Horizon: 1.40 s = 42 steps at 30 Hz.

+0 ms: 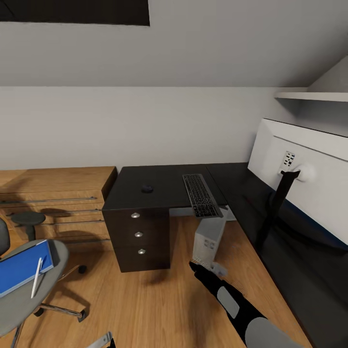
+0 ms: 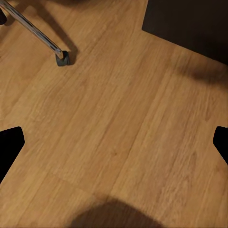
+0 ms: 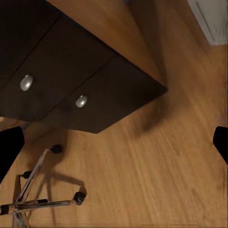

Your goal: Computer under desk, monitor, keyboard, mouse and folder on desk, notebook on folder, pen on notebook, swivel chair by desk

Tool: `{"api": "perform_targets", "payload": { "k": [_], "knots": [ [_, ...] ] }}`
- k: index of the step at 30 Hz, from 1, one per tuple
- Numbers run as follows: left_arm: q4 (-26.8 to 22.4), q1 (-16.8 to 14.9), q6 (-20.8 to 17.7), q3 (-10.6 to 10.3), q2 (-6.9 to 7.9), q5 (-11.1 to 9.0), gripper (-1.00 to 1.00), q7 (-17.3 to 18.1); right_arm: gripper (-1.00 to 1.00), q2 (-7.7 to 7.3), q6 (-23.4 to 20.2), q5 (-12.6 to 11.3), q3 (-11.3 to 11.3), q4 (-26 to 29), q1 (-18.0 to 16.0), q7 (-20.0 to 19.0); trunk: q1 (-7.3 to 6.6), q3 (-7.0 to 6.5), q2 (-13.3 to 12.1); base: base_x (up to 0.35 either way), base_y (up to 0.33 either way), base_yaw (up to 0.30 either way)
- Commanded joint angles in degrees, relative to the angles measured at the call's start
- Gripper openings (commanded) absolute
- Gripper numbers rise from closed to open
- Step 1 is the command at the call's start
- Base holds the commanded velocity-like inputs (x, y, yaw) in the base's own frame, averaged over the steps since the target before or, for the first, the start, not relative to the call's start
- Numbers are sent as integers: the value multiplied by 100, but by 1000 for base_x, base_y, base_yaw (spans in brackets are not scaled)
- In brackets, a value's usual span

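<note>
Desk (image 1: 159, 186): black top, L-shaped, wrapping round to your right. Keyboard (image 1: 200, 195) lies on it with its near end poking past the front edge; mouse (image 1: 147, 188) sits well apart to the keyboard's left. Monitor (image 1: 309, 176) stands on the right wing, white back toward you, black stand (image 1: 276, 205) below. Drawer unit (image 1: 138, 237) with three silver knobs is under the left end. Computer (image 1: 209, 239) stands on the wood floor (image 1: 154, 309) under the desk, just right of the drawers.

Swivel chair (image 1: 29, 295) at lower left; blue folder (image 1: 19, 268) on its seat, white pen (image 1: 36, 277) lying across the folder's edge.

Your left gripper (image 2: 114, 142) hangs over bare floor, fingers spread wide, nothing between them; a chair leg and caster (image 2: 62, 58) show beyond. Your right gripper (image 3: 114, 142) is likewise spread and empty, looking at the drawer fronts and the chair's chrome base (image 3: 33, 199).
</note>
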<state>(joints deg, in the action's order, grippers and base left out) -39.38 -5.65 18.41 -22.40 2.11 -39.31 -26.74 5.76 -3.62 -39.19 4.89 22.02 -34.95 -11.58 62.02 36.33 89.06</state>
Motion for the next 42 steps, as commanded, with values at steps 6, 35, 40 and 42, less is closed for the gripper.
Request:
{"api": "perform_targets", "payload": {
  "k": [6,35,40,42],
  "knots": [
    [0,-6,34,-52,9,-59,100,-34,100,135,322,654,100,-343,-3,144,0,5,3,0,0,0],
    [185,-6,36,-26,17,-56,100,-46,100,128,1192,2051,265,-1066,190,-737,0,5,3,0,0,0],
    [185,-6,39,-19,17,-52,100,-48,100,71,1181,2015,258,-1062,196,-756,0,5,3,0,0,0],
    [185,-6,39,-16,17,-51,100,-49,100,44,1177,1962,255,-1061,197,-760,0,5,3,0,0,0]
  ]
}}
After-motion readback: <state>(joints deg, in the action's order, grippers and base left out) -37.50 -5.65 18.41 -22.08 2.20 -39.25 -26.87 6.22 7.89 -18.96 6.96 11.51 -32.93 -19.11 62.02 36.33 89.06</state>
